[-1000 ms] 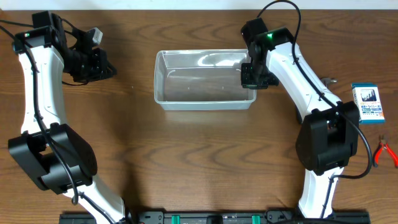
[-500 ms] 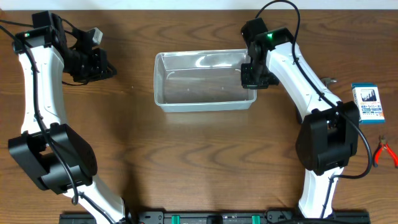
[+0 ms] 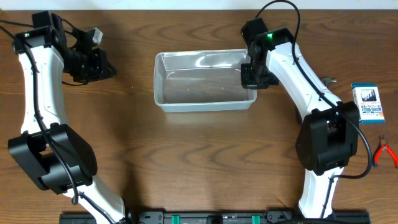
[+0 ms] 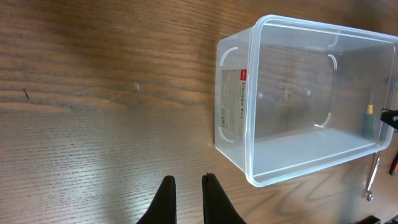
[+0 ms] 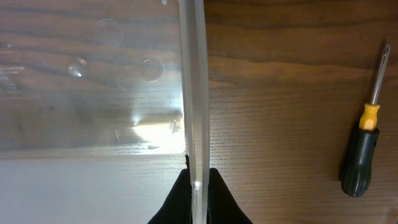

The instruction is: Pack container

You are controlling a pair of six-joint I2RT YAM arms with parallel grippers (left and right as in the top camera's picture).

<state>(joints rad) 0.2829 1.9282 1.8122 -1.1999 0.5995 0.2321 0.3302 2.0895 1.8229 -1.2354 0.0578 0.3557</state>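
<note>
Clear container (image 3: 199, 104) on the table (image 3: 205, 162), toward the far edge. Pinched tight on its right-end wall, rim between the fingers — the right gripper (image 5: 198, 177). Closed on nothing, over bare wood well left of it — the left gripper (image 4: 186, 186). Off the right end, apart, a screwdriver (image 5: 360, 155).

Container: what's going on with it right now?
The right gripper is shut on the right-hand rim of the clear container, which looks empty. The left gripper is shut on nothing, off to the container's left. A screwdriver, a blue-and-white box and red pliers lie unpacked on the table.
</note>
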